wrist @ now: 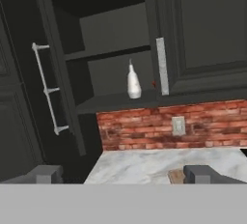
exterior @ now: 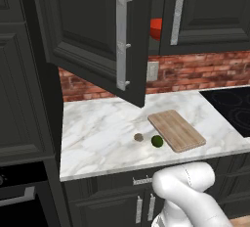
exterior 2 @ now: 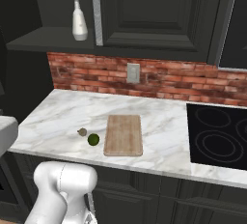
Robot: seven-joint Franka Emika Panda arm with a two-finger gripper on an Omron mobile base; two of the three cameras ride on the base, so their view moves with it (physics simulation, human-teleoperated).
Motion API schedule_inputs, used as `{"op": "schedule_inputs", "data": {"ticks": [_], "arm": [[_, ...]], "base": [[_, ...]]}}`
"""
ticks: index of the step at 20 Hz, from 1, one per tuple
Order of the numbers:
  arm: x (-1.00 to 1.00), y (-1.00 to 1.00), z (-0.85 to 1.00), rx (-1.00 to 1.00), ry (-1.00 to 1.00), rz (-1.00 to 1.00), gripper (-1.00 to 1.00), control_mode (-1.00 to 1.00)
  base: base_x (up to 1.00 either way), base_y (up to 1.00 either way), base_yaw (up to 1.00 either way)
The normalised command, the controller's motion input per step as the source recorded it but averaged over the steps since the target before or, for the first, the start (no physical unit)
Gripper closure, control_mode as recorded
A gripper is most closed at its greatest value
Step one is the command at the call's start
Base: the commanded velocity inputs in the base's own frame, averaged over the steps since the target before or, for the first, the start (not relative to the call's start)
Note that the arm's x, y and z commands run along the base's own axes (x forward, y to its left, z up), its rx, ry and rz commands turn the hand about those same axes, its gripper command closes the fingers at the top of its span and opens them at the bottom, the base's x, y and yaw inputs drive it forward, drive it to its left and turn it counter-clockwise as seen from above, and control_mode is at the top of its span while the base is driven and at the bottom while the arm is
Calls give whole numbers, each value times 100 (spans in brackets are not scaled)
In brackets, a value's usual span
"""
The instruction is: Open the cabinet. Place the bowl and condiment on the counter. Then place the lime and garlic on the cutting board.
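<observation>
The cabinet (exterior: 97,30) has its left door swung wide open, while the right door (exterior 2: 154,10) stays closed. On its lowest shelf stands the white condiment (exterior 2: 79,22) bottle, also in the hand view (wrist: 133,83). A sliver of the red bowl (exterior: 155,29) peeks out beside the closed door. On the marble counter (exterior: 102,133) the cutting board (exterior: 177,130) lies bare, with the lime (exterior: 156,141) and garlic (exterior: 138,137) just left of it. My gripper (wrist: 124,175) is open and holds nothing, low and well back from the shelf.
The open door's bar handle (wrist: 48,90) juts out at the left of the hand view. A black stovetop (exterior 2: 219,133) borders the counter on the right. A wall outlet (exterior 2: 133,73) sits in the brick backsplash. A tall dark side cabinet (exterior: 24,99) flanks the left.
</observation>
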Motion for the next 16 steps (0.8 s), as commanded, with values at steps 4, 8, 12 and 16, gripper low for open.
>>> {"op": "schedule_inputs", "data": {"ticks": [4, 8, 12, 16], "arm": [[45, 6, 4, 10, 0, 3, -100, -100], [48, 10, 22, 4, 0, 2, -100, -100], [45, 0, 22, 6, 0, 7, -100, -100], [42, 1, 18, 10, 6, 6, -100, -100]], "base": [[0, 0, 0], [0, 0, 0], [0, 0, 0], [0, 0, 0]]}}
